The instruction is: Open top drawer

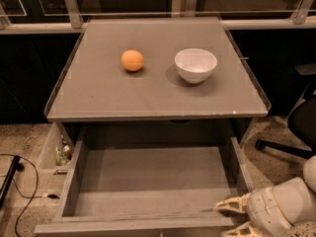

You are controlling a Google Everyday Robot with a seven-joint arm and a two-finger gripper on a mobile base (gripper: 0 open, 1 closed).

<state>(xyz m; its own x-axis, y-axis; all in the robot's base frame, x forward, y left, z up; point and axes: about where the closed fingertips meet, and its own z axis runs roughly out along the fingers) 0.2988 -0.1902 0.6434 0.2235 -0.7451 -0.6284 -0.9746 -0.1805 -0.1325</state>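
Note:
The top drawer [148, 179] stands pulled far out below the grey tabletop, and its plain grey inside is bare. Its front panel [133, 225] runs along the bottom edge of the camera view, with a hint of the knob [160, 234] at centre. My gripper [233, 217] is at the bottom right, at the right end of the drawer's front panel. Its two cream fingers [231, 204] are spread apart, one over the drawer's inside and one at the front rim. They hold nothing that I can see.
An orange [132, 60] and a white bowl [195, 64] sit on the grey tabletop [98, 98]. A black cable [19, 181] lies on the floor at left. A black chair base [291, 142] stands at right. Small items sit in a side bin [61, 154] left of the drawer.

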